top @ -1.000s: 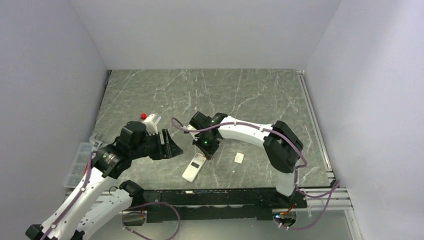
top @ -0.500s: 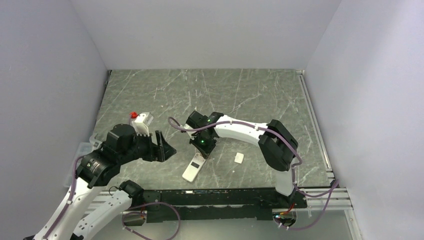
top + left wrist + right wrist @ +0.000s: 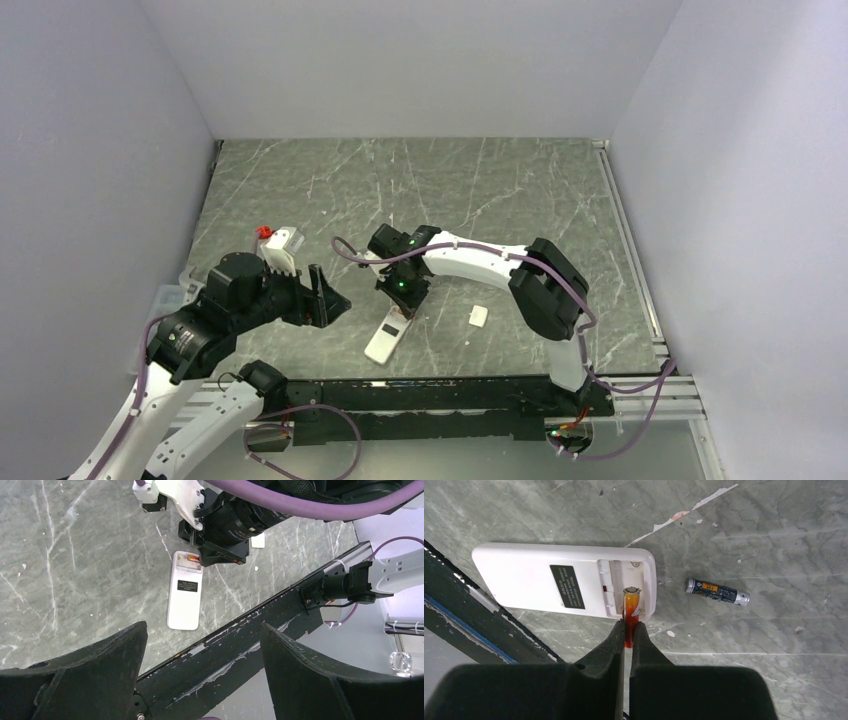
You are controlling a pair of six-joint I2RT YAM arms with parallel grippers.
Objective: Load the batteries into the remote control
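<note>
Remote (image 3: 549, 580) lies back-up on table (image 3: 774, 530), bay (image 3: 616, 575) open. R gripper (image 3: 628, 630) clamps orange battery (image 3: 631, 602), tip in bay, prob. not seated. 2nd battery (image 3: 718, 591) waits beside remote. L gripper (image 3: 200, 632) open, empty.

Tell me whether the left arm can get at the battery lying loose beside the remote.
Probably not yet. The loose battery lies just past the remote, beneath the right arm, which holds the other battery there. The left arm would likely hit it.
</note>
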